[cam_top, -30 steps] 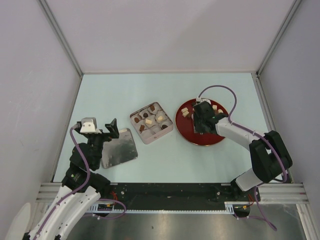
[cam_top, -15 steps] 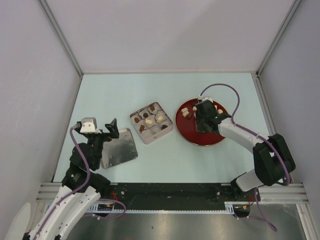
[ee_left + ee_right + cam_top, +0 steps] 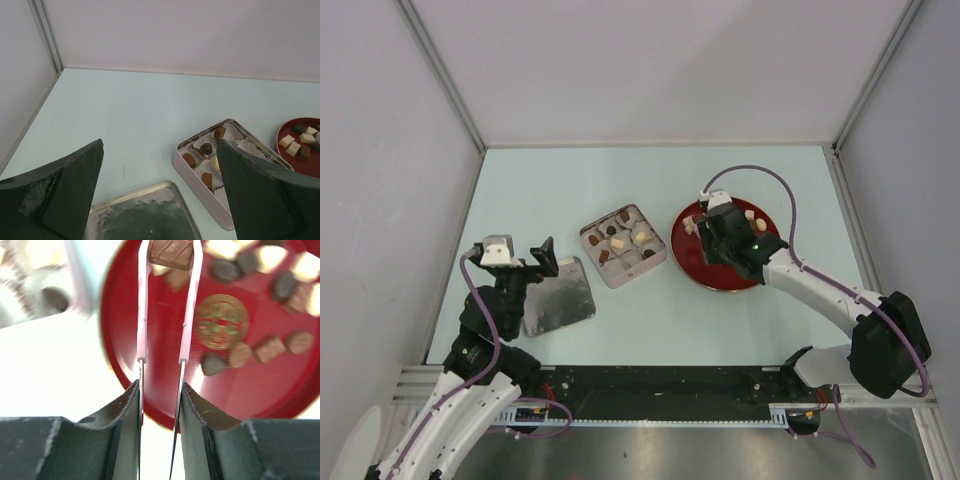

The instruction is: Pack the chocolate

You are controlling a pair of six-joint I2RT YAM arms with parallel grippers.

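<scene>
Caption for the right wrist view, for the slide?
Right gripper pinches pale tongs whose tips clamp a reddish-brown chocolate chunk over the red plate.

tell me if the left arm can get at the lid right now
Probably yes. The left gripper hangs open by the lid, which lies flat and bare on the table. The right gripper is over the plate, pinching a chocolate, so nothing crosses the way.

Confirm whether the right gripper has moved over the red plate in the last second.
Yes. In the top view the right gripper has shifted slightly left across the red plate, toward the tin, pinching a brown chocolate chunk.
</scene>
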